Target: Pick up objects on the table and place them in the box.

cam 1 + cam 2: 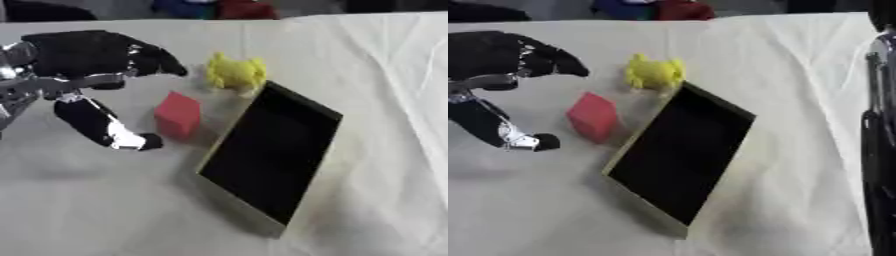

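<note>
Progress: nothing seen inside shallow black-lined box with pale rim (271,155) | red foam-like cube (178,115) lies just beside box at 9 o'clock, yellow soft toy (234,73) at 11 o'clock | left hand (83,65) spread, grasping nothing, poised beside cube | right hand: fingers not seen.

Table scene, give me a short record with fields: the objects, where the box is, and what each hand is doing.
left hand: open, fingers spread, beside the red block, not touching it
right hand: not visible; only a dark arm at the right edge
red block: on the table, left of the box
yellow toy: at the box's far corner
box: dark inside, nothing visible in it
table: covered in white cloth
</note>
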